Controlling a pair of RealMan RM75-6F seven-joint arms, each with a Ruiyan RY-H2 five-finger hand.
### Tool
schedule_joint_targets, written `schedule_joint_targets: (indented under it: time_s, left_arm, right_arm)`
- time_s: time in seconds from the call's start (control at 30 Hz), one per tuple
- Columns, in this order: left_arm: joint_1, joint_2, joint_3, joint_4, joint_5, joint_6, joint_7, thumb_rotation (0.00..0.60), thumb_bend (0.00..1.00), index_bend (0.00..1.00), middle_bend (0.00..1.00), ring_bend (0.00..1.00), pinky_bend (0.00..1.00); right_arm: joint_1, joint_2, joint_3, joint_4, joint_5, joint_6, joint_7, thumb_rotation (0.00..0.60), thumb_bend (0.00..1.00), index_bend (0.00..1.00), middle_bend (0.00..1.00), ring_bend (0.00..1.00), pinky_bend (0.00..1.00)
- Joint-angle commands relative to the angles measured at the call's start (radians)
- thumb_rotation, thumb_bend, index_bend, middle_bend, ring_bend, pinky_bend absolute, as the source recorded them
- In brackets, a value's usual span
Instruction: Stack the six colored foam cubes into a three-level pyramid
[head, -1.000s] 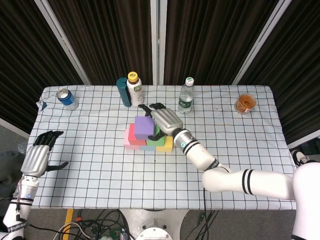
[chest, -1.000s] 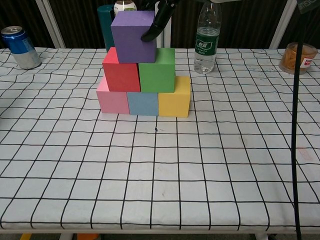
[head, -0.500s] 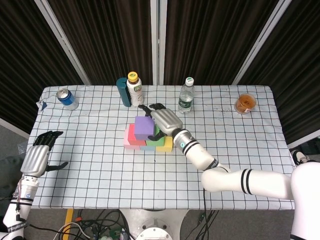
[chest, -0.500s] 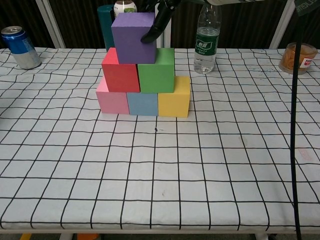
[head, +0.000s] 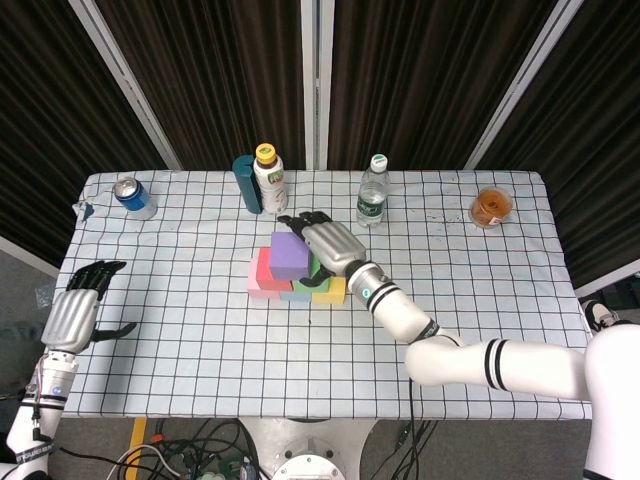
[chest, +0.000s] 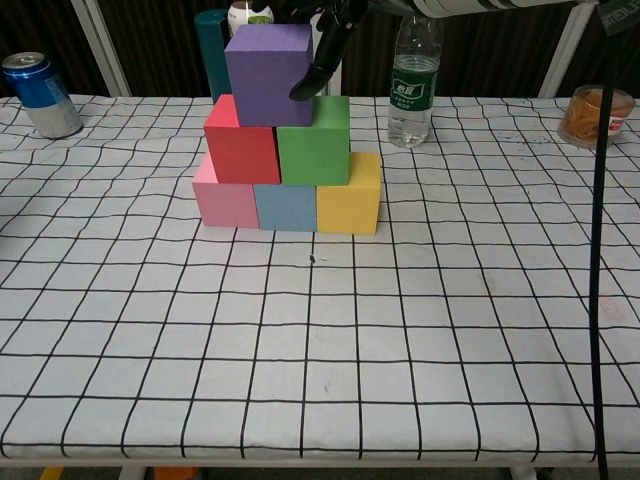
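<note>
Six foam cubes in a pyramid mid-table: pink cube (chest: 224, 198), blue cube (chest: 285, 207), yellow cube (chest: 349, 198) below; red cube (chest: 242, 146), green cube (chest: 314, 145) above; purple cube (chest: 267, 78) atop, clasped by right hand (head: 328, 244). Left hand (head: 75, 313) idle, fingers spread. Two bottles, one can.

no legible text, labels on the bottles and can too small to read

- Your near tabletop (chest: 330, 340) lies open in front of the pyramid (chest: 285, 160).
- Behind it, teal container (head: 245, 182), yellow-capped bottle (head: 268, 178) and water bottle (chest: 412, 85) crowd the far side.
- Blue can (chest: 38, 95) blocks far left; orange cup (chest: 590, 115) far right.
</note>
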Motion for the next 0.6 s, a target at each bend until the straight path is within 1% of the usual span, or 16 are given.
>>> schedule_joint_targets:
  time_s: [0.03, 0.13, 0.2, 0.3, 0.37, 0.43, 0.47, 0.53, 0.6]
  left_arm:
    - [-0.003, 0.003, -0.003, -0.005, -0.002, -0.003, 0.005, 0.600, 0.09, 0.14, 0.12, 0.07, 0.10]
    - [0.003, 0.006, 0.001, 0.002, 0.001, 0.004, 0.002, 0.600, 0.09, 0.14, 0.12, 0.07, 0.10]
    - [0.006, 0.009, -0.004, 0.009, -0.005, 0.011, -0.001, 0.600, 0.09, 0.14, 0.12, 0.07, 0.10]
    - [0.018, 0.009, -0.013, 0.028, -0.024, 0.026, -0.002, 0.600, 0.09, 0.14, 0.12, 0.07, 0.10]
    - [0.029, 0.008, -0.016, 0.044, -0.045, 0.034, -0.002, 0.600, 0.09, 0.14, 0.12, 0.07, 0.10]
    - [0.040, 0.007, -0.018, 0.058, -0.060, 0.042, -0.003, 0.600, 0.09, 0.14, 0.12, 0.07, 0.10]
    - [0.049, 0.004, -0.018, 0.068, -0.069, 0.050, -0.001, 0.600, 0.09, 0.14, 0.12, 0.07, 0.10]
    - [0.064, -0.005, -0.017, 0.090, -0.077, 0.068, 0.008, 0.600, 0.09, 0.15, 0.12, 0.07, 0.10]
    - [0.076, -0.014, -0.014, 0.104, -0.078, 0.088, 0.019, 0.600, 0.09, 0.16, 0.12, 0.07, 0.10]
  right_arm:
    - [-0.009, 0.013, 0.006, -0.018, -0.014, 0.008, 0.009, 0.600, 0.12, 0.00, 0.07, 0.00, 0.00]
    - [-0.041, 0.051, 0.019, -0.069, -0.052, 0.037, 0.031, 0.600, 0.12, 0.00, 0.05, 0.00, 0.00]
    - [-0.082, 0.097, 0.025, -0.123, -0.097, 0.070, 0.055, 0.600, 0.12, 0.00, 0.03, 0.00, 0.00]
    - [-0.183, 0.166, 0.009, -0.201, -0.211, 0.171, 0.089, 0.600, 0.12, 0.00, 0.02, 0.00, 0.00]
    - [-0.280, 0.202, -0.024, -0.238, -0.313, 0.275, 0.116, 0.600, 0.12, 0.00, 0.02, 0.00, 0.00]
    - [-0.371, 0.216, -0.067, -0.244, -0.414, 0.383, 0.136, 0.600, 0.12, 0.00, 0.04, 0.00, 0.00]
    - [-0.433, 0.222, -0.101, -0.239, -0.479, 0.449, 0.157, 0.600, 0.12, 0.00, 0.06, 0.00, 0.00]
    - [-0.537, 0.235, -0.162, -0.218, -0.577, 0.538, 0.211, 0.600, 0.14, 0.00, 0.09, 0.00, 0.00]
    - [-0.619, 0.247, -0.214, -0.192, -0.652, 0.599, 0.261, 0.600, 0.15, 0.00, 0.10, 0.00, 0.00]
